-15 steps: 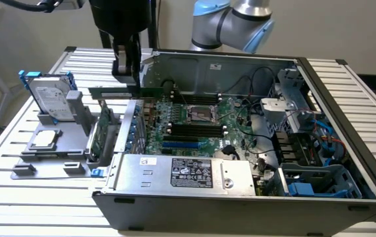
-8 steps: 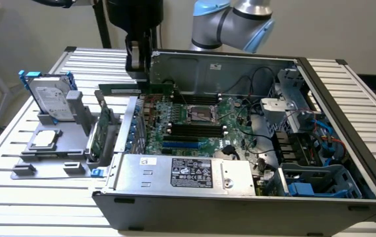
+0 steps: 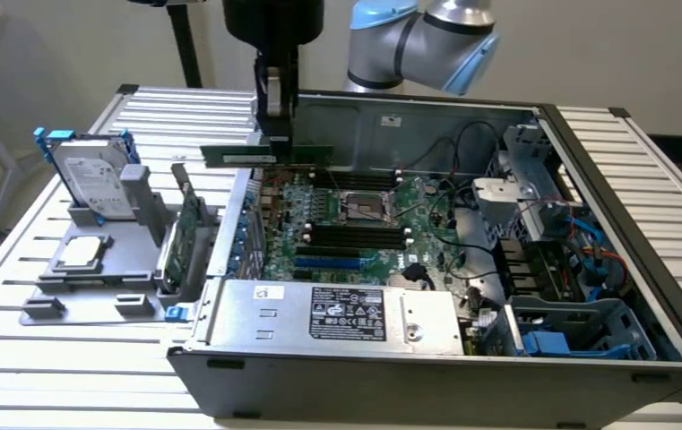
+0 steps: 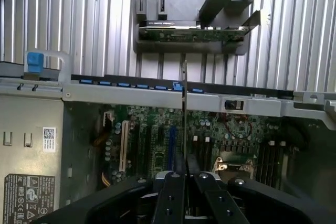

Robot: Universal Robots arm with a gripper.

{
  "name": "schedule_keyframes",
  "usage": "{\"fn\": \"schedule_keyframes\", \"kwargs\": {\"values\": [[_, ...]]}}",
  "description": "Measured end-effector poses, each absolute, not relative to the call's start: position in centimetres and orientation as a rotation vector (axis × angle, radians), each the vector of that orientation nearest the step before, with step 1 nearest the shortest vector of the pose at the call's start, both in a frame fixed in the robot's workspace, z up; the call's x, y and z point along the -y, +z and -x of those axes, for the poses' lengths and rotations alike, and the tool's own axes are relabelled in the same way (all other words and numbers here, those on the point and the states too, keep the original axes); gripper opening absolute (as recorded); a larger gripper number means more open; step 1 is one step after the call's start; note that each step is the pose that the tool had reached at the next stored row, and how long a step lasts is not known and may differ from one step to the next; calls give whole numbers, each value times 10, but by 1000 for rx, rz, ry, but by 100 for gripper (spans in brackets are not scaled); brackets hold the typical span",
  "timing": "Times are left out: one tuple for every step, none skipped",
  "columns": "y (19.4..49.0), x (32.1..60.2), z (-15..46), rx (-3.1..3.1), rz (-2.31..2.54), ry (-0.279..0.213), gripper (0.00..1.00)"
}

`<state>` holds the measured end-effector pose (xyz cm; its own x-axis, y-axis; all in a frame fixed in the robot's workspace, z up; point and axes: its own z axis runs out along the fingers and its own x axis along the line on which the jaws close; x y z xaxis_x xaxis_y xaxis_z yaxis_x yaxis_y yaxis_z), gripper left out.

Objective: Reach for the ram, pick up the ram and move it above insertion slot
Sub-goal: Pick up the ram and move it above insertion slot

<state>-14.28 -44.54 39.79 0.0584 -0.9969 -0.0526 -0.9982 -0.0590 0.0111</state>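
The ram (image 3: 248, 156) is a thin green stick with a pale label strip. It hangs level above the far left corner of the open computer case (image 3: 436, 372), and my gripper (image 3: 275, 143) is shut on it from above. In the wrist view the ram (image 4: 184, 108) appears edge-on as a thin line running out from between my black fingers (image 4: 170, 198). The black insertion slots (image 3: 353, 236) lie on the motherboard, lower and nearer the camera than the ram, just in front of the CPU socket (image 3: 362, 206).
On the exterior view's left, a grey fixture (image 3: 78, 278) holds a silver hard drive with blue rails (image 3: 90, 175) and an upright green expansion card (image 3: 187, 235). That card (image 4: 191, 34) also shows in the wrist view. A power supply (image 3: 341, 313), cables and a drive cage (image 3: 532, 179) crowd the case.
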Motion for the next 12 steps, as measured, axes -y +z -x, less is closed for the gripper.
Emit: {"fn": "schedule_keyframes", "kwargs": {"values": [[398, 444, 140, -2136, 2265, 72, 13], [398, 444, 137, -2136, 2265, 72, 13], [399, 443, 135, -2136, 2265, 72, 13], [399, 442, 132, -2136, 2265, 73, 13], [399, 441, 129, -2136, 2266, 73, 13], [399, 440, 127, -2137, 2266, 74, 13], [399, 439, 124, -2137, 2266, 75, 13], [399, 438, 121, -2137, 2266, 75, 13], [400, 438, 118, -2137, 2267, 76, 13], [400, 437, 116, -2138, 2267, 77, 13], [400, 436, 113, -2138, 2267, 77, 13], [400, 435, 110, -2138, 2267, 77, 13]]}}
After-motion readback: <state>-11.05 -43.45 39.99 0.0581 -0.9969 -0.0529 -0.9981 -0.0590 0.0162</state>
